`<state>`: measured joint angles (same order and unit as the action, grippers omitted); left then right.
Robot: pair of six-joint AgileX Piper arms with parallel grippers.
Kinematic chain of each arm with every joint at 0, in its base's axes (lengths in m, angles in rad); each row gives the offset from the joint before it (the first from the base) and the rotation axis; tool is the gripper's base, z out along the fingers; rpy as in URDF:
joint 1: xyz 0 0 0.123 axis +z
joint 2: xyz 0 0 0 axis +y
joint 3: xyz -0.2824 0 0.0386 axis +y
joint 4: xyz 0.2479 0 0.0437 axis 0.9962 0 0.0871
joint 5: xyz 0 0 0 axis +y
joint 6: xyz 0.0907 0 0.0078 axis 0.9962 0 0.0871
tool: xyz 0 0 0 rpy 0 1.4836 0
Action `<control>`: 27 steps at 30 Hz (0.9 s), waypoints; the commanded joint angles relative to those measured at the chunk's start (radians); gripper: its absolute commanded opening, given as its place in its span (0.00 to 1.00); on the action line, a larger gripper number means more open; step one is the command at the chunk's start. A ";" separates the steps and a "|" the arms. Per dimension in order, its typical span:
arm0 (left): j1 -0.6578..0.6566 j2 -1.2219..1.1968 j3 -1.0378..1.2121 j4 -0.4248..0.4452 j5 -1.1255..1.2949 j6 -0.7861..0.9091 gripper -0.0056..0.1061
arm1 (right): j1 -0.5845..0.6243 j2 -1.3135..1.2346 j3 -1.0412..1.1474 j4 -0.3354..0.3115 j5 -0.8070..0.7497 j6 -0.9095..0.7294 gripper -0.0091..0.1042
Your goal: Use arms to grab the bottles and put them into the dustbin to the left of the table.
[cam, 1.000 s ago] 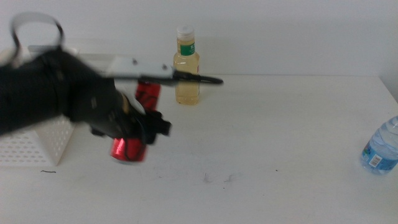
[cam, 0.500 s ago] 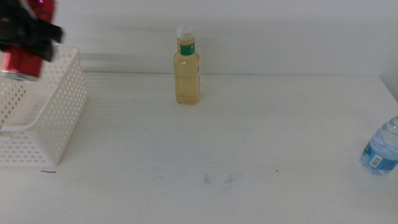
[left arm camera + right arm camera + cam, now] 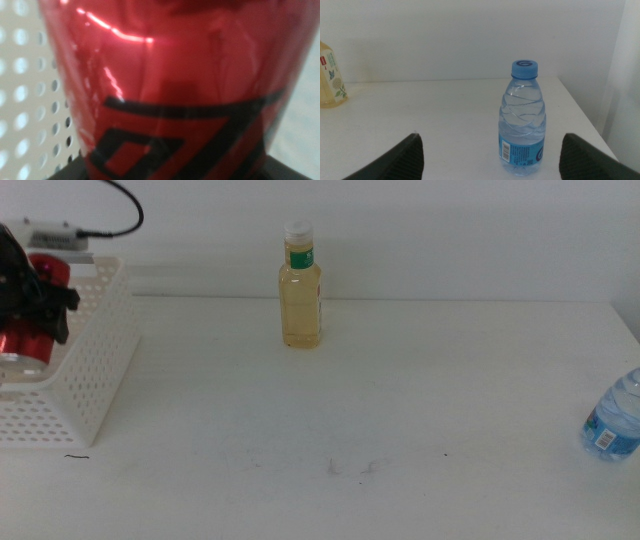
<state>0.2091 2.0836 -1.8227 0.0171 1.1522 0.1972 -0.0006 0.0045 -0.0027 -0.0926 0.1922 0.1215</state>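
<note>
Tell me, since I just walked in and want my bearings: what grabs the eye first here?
The red can stands out, held by the left claw over the white dustbin at the table's left edge. Next, the yellow bottle stands upright at the table's far middle. The water bottle stands near the right edge, before the open right claw.
</note>
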 commanded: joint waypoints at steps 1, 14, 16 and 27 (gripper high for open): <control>0.009 0.021 -0.013 -0.002 -0.037 0.006 0.20 | -0.009 -0.004 0.003 -0.009 -0.006 -0.005 0.74; 0.005 0.011 -0.013 0.017 -0.035 -0.090 0.89 | -0.009 -0.004 0.003 -0.009 -0.006 -0.005 0.74; -0.014 -0.062 0.004 0.009 -0.013 -0.154 0.89 | -0.009 -0.004 0.003 -0.009 -0.006 -0.005 0.74; -0.384 -0.631 0.381 0.119 -0.248 -0.442 0.89 | -0.009 -0.004 0.003 -0.009 -0.006 -0.005 0.74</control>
<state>-0.1210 1.5159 -1.4893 0.0952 0.9392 -0.1864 -0.0006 0.0045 -0.0027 -0.0926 0.1922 0.1215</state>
